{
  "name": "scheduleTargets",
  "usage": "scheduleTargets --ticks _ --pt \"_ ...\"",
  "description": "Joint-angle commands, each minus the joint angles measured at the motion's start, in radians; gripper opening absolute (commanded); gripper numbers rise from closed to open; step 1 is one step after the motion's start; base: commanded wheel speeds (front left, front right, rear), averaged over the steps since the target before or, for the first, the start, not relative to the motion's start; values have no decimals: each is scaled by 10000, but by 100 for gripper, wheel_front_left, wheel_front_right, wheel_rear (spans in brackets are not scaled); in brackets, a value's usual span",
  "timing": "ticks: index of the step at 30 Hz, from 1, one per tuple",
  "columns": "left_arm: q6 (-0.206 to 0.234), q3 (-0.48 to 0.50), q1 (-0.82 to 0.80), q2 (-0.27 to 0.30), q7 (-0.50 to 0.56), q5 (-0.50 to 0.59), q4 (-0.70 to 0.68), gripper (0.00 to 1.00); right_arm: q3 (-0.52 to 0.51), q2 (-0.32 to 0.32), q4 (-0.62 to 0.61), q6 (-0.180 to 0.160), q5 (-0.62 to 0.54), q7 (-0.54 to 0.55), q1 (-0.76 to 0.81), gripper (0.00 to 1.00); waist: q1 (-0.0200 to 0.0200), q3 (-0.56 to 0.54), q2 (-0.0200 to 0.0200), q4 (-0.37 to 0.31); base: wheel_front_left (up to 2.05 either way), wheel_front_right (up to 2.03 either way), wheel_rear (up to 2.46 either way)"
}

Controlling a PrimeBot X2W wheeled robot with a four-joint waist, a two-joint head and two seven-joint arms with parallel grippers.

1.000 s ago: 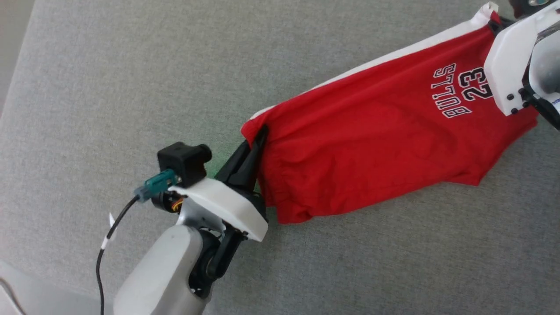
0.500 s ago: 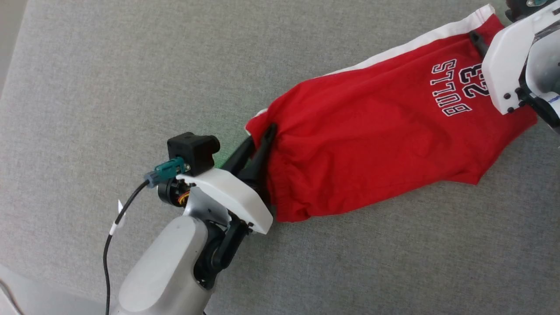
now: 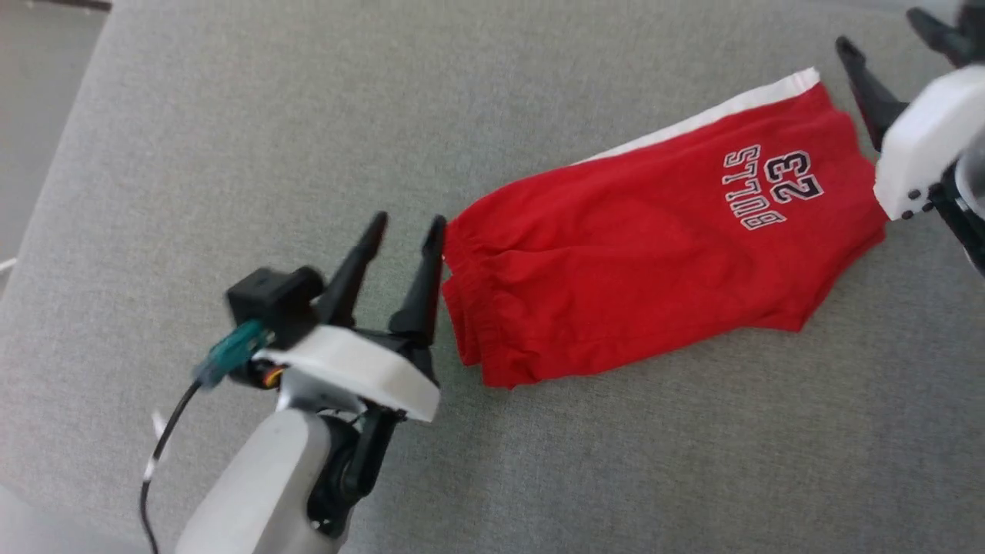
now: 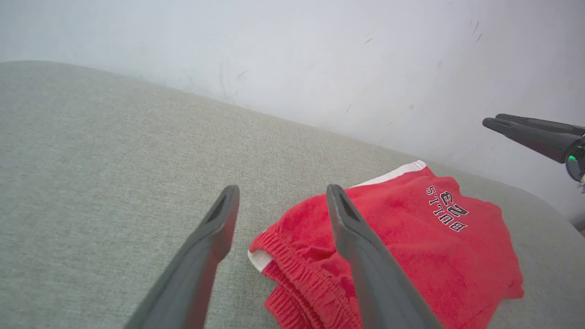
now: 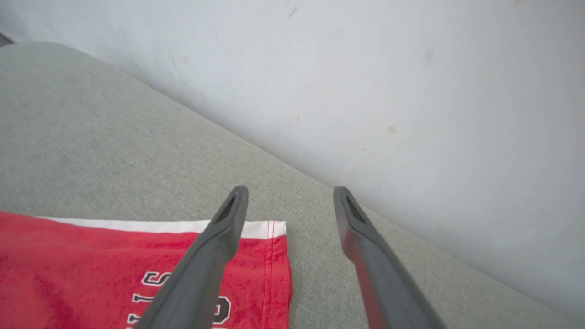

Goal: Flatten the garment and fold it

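Observation:
The garment, bright red shorts with a white edge band and "BULLS 23" lettering, lies slack on the grey fabric surface. Its elastic waistband end points toward my left gripper, which stands open just left of that end, its right finger beside the cloth. In the left wrist view the garment sits under and right of the open left gripper. My right gripper is open above the garment's lettered corner. From the right wrist, the open right gripper hovers over the white-banded corner of the garment.
A pale wall rises just past the far edge of the grey surface. Floor shows off the surface's left edge. A black cable hangs from my left wrist. My right gripper's fingers enter the left wrist view at right.
Both grippers have opened and let go of the garment, which now lies loose on the surface. Both have drawn back from its ends. The head camera has shifted.

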Motion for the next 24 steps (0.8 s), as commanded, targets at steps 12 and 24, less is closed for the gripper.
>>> scheduleTargets --ticks 12,24 --pt "1170 1125 2354 -312 -1796 1799 -1124 100 -3025 2892 -3638 -9 -2551 -3271 4796 100 1 -1543 0 -434 0 0 0" --pt "734 1729 3702 -1181 -1799 3111 -819 100 -3565 3933 -4271 -9 -2927 -4591 7490 100 1 -2333 0 -523 0 0 0"
